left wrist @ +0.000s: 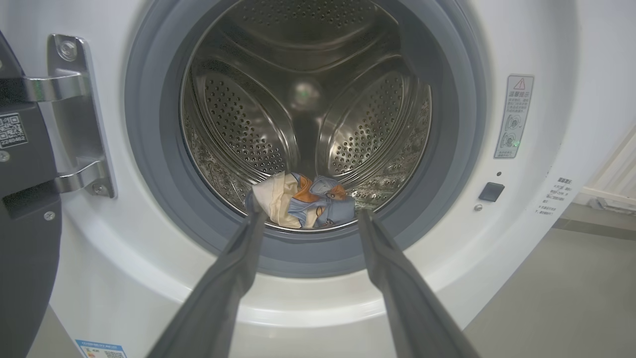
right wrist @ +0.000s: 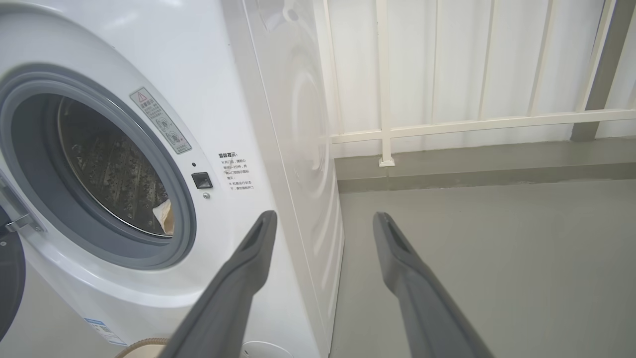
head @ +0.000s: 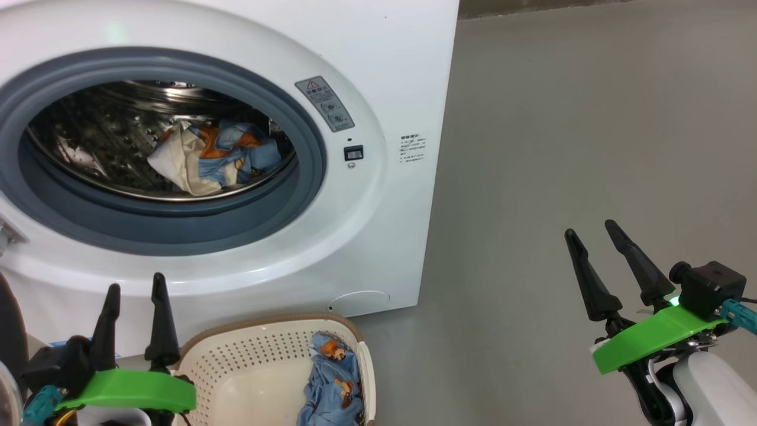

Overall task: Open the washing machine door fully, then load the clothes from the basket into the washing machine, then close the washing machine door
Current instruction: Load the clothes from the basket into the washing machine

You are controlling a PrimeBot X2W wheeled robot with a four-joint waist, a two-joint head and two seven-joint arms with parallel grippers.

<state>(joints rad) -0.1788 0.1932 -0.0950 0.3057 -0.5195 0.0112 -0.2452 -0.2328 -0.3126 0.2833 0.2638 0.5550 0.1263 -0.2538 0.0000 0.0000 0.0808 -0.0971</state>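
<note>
The left gripper (head: 135,282) and right gripper (head: 590,228) are being held spread wide, nothing being pinched or touched. Some clothes (head: 219,157) are lying in the drum (head: 89,136), more in the basket (head: 266,325).

Laundry or utility area: a white front-loading washing machine (head: 390,248) stands on a bare grey floor (head: 591,148), with a pale panelled wall (right wrist: 447,69) behind and a cream plastic basket (head: 236,361) at its foot.
</note>
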